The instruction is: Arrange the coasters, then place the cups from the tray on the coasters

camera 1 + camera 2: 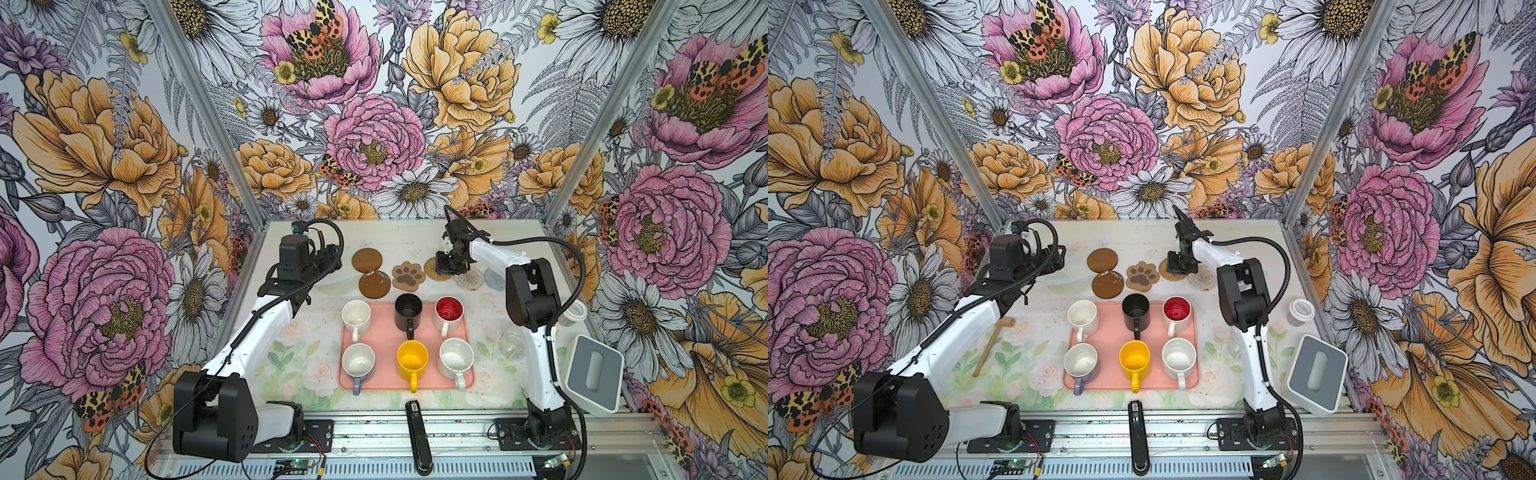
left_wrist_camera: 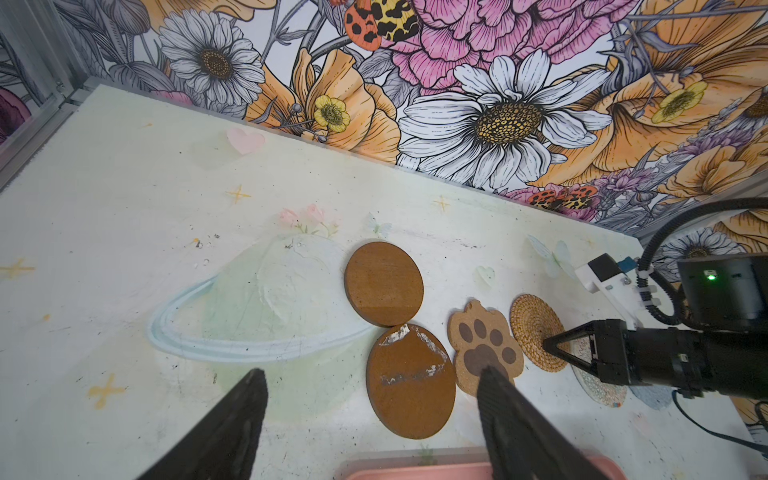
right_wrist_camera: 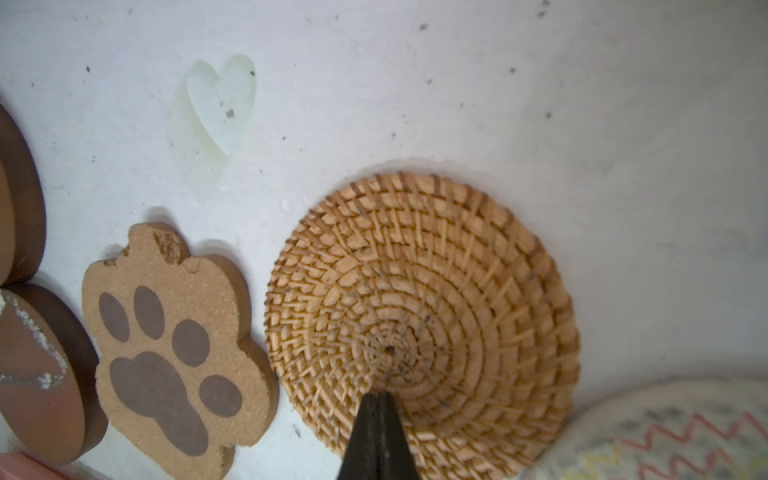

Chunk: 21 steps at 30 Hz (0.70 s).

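Note:
Six coasters lie in a row behind the tray: two brown discs (image 1: 367, 260) (image 1: 375, 284) touching, a paw-shaped one (image 1: 408, 276), a golden woven round (image 3: 424, 291), a whitish round (image 1: 469, 279) and a pale blue one (image 1: 494, 279). My right gripper (image 3: 377, 395) is shut, its tips resting on the golden round near its centre. My left gripper (image 2: 371, 374) hangs open to the left of the brown discs (image 2: 409, 380), holding nothing. The pink tray (image 1: 386, 336) carries six cups: white (image 1: 356, 314), black (image 1: 408, 309), red-inside (image 1: 449, 311), lavender (image 1: 358, 360), yellow (image 1: 412, 359) and speckled (image 1: 456, 357).
A wooden mallet (image 1: 994, 347) lies left of the tray. At the right stand a clear glass jar (image 1: 512, 343), a lidded paper cup (image 1: 1301, 311) and a white-grey box (image 1: 594, 374). A black bar (image 1: 417, 436) lies at the front edge. The back wall runs close behind the coasters.

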Each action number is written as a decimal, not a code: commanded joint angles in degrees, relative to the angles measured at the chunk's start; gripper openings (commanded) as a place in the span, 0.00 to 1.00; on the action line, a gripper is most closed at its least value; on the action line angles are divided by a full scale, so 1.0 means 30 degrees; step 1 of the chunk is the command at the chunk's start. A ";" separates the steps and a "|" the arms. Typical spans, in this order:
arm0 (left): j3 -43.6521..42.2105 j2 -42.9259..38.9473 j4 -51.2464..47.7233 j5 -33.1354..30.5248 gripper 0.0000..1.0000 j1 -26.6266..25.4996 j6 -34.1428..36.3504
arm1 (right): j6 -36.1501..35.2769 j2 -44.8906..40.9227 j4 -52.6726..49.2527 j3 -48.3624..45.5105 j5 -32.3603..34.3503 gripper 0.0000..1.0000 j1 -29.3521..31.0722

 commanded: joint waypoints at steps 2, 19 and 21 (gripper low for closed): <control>-0.0004 -0.0415 0.0090 -0.0268 0.81 -0.0216 0.0147 | -0.0364 0.0055 -0.1553 -0.1124 0.0024 0.00 0.0412; -0.0126 -0.0474 0.0200 -0.0299 0.81 -0.0252 0.0097 | -0.0945 -0.1360 -0.1526 -0.1605 0.0628 0.00 0.0502; -0.0133 -0.0474 0.0239 -0.0293 0.81 -0.0245 0.0065 | -0.0944 -0.1833 -0.1531 -0.1123 0.0828 0.00 0.0469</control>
